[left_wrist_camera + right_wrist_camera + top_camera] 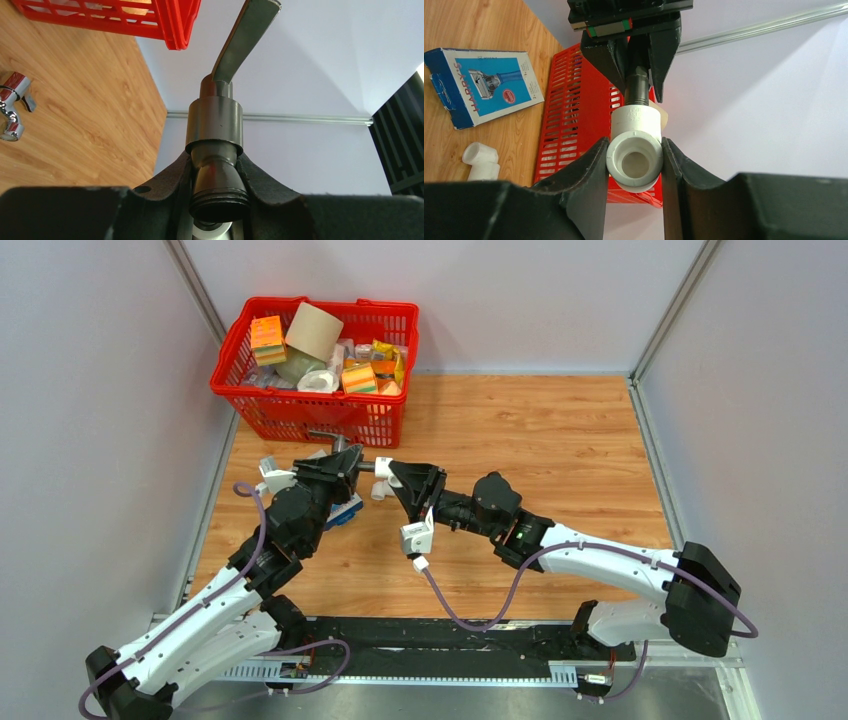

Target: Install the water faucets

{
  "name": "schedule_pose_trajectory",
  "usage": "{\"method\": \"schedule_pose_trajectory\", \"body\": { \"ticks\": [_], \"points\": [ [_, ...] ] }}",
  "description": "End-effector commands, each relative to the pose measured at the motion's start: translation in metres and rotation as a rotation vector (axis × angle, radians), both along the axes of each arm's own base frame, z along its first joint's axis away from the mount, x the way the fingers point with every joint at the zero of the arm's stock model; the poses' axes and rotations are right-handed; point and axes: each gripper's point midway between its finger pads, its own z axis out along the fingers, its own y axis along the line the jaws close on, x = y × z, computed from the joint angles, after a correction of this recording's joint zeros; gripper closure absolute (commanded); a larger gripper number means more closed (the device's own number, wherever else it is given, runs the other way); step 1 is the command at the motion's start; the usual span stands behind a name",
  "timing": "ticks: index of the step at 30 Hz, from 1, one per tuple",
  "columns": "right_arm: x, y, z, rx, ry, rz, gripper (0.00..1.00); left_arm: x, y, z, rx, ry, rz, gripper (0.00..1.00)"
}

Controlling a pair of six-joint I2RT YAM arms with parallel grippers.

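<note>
Though in left end effector, dark faucet handle tip off-frame.

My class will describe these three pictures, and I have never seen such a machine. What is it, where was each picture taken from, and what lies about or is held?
It is two robot arms bolted at a wooden table. The wide picture looks down from above; the other two come from cameras on each wrist. The left gripper holds a dark faucet; the right gripper holds a white elbow on the faucet's end. On the table: a red basket, a blue box, a chrome faucet, a spare elbow.
</note>
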Motion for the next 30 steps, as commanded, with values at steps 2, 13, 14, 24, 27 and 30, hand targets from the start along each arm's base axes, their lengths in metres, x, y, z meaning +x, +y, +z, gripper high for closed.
{"method": "schedule_pose_trajectory", "body": {
  "ticks": [2, 13, 14, 24, 27, 30],
  "points": [
    [-0.016, 0.015, 0.022, 0.035, -0.006, 0.082, 1.0, -0.007, -0.007, 0.046, -0.125, -0.105, -0.054, 1.0],
    [-0.017, 0.015, 0.026, 0.025, 0.116, 0.117, 1.0, -0.012, -0.017, 0.053, -0.128, -0.161, -0.115, 1.0],
    [-0.015, 0.015, 0.026, 0.024, 0.13, 0.117, 1.0, -0.013, -0.019, 0.053, -0.127, -0.165, -0.126, 1.0],
    [-0.019, 0.011, 0.035, 0.04, 0.255, 0.188, 1.0, -0.02, -0.031, 0.059, -0.104, -0.243, -0.195, 1.0],
    [-0.02, 0.008, 0.042, 0.055, 0.28, 0.204, 1.0, -0.022, -0.036, 0.06, -0.09, -0.271, -0.223, 1.0],
    [-0.022, 0.007, 0.046, 0.069, 0.31, 0.221, 1.0, -0.024, -0.039, 0.061, -0.094, -0.298, -0.236, 1.0]
  ]
}}
